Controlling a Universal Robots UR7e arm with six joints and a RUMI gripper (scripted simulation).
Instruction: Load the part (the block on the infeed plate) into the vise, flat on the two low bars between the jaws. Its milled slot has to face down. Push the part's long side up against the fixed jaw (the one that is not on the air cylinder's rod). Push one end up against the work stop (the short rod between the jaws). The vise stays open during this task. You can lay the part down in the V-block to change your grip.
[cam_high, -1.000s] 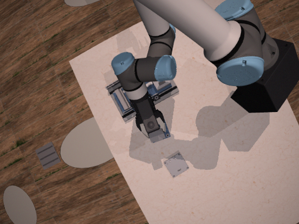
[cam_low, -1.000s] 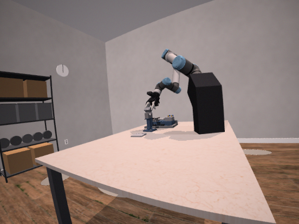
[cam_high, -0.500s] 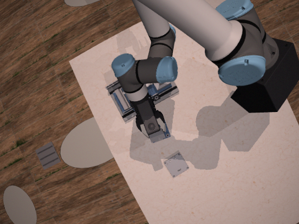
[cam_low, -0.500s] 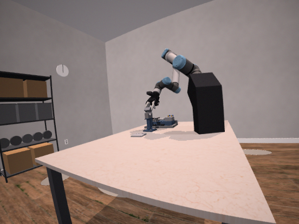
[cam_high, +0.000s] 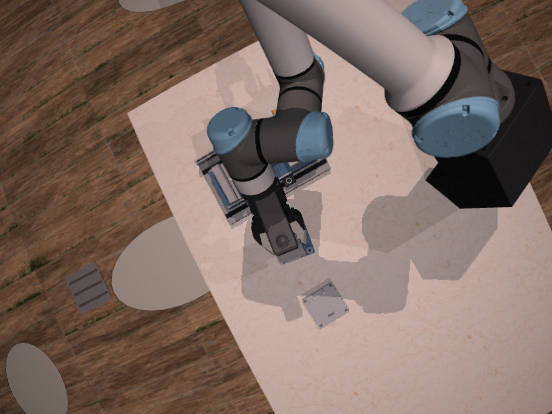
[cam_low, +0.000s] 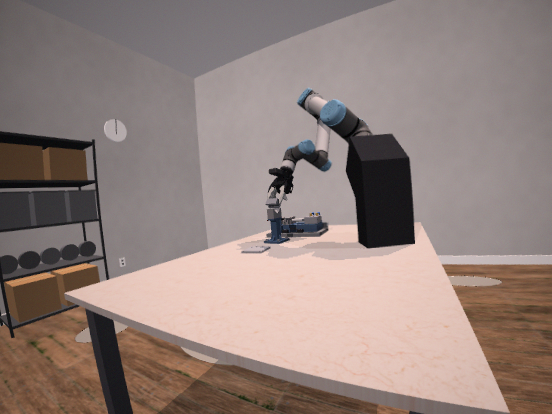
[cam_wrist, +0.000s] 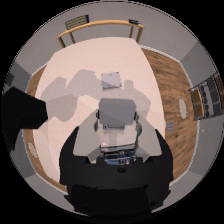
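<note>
The part (cam_wrist: 118, 112) is off the infeed plate (cam_high: 325, 310), which lies bare, and stands upright over the blue V-block (cam_low: 275, 235), clamped between the fingers of the gripper (cam_low: 279, 192) directly above it. Judged mid-regrip: slot orientation cannot be told. Loading into the vise (cam_high: 307, 172), just beside, remains undone.

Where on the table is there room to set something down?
Bare top lies between the infeed plate and the table's near edge, and right of the plate below the pedestal. Crowded: around the vise, V-block and gripper.
</note>
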